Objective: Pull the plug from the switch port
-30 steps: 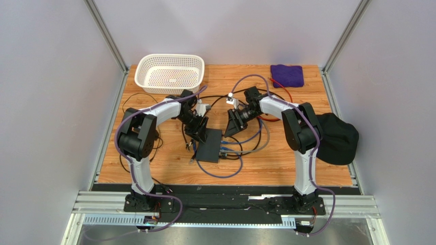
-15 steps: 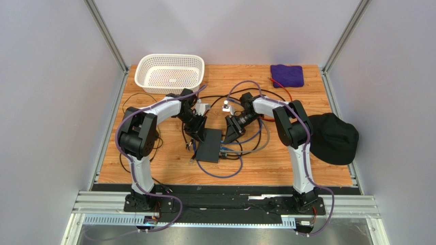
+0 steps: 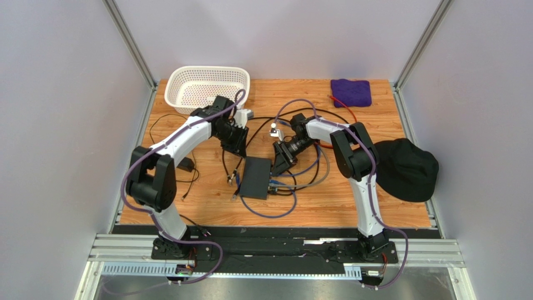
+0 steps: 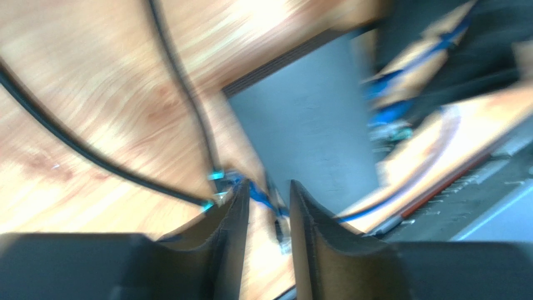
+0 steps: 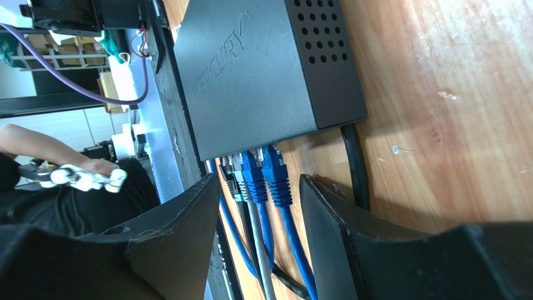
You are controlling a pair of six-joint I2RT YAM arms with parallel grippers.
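Note:
The switch (image 3: pixel 256 178) is a flat black box lying mid-table; its MERCURY lettering shows in the right wrist view (image 5: pixel 263 69). Two blue plugs (image 5: pixel 266 170) and a grey plug (image 5: pixel 241 172) sit in its port edge, and their cables run back between my right fingers. My right gripper (image 3: pixel 279 164) (image 5: pixel 259 203) stands open astride those cables, just behind the plugs, touching none. My left gripper (image 3: pixel 236 145) (image 4: pixel 269 197) hangs beyond the switch's far edge, open with a narrow gap and nothing in it. Its view is blurred, with the switch (image 4: pixel 306 125) ahead and a loose blue cable below.
A white basket (image 3: pixel 206 89) stands at the back left and a purple cloth (image 3: pixel 351 92) at the back right. A black cap (image 3: pixel 408 169) lies by the right wall. Black, blue and red cables loop around the switch, with loose plug ends (image 3: pixel 234 179) to its left.
My left arm has drawn back from the switch's far corner toward the basket, jaws narrower. My right gripper has edged left toward the plugs, jaws also narrower.

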